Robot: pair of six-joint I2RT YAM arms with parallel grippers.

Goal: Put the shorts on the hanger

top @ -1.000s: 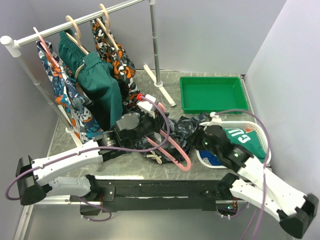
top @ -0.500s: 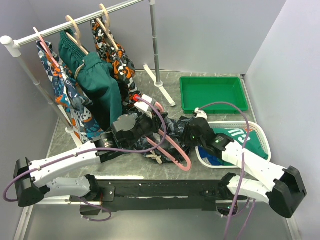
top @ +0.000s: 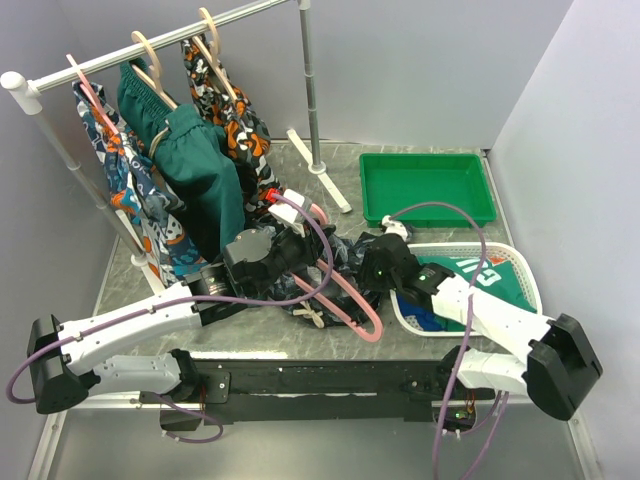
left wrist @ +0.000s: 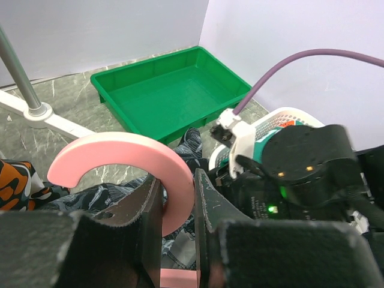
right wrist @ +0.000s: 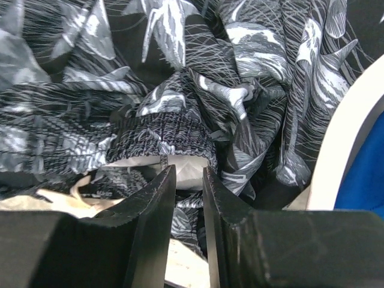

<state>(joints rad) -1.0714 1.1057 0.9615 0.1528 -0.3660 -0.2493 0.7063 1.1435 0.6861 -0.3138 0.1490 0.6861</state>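
Left claw point(left wrist: 177, 181) clamped on the hanger point(left wrist: 120, 147) neck, hook at its 11 o'clock. Right claw point(right wrist: 188, 173) narrow at the shorts point(right wrist: 180, 72) waistband, heaped mid-surface point(top: 260, 335); I can't tell if it's pinched. Step: grabbing waistband. Next I need a firm pinch, then lift toward the hanger

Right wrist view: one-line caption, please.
Right fingers, narrowly parted, at the elastic waistband of the crumpled shorts; white basket rim alongside.
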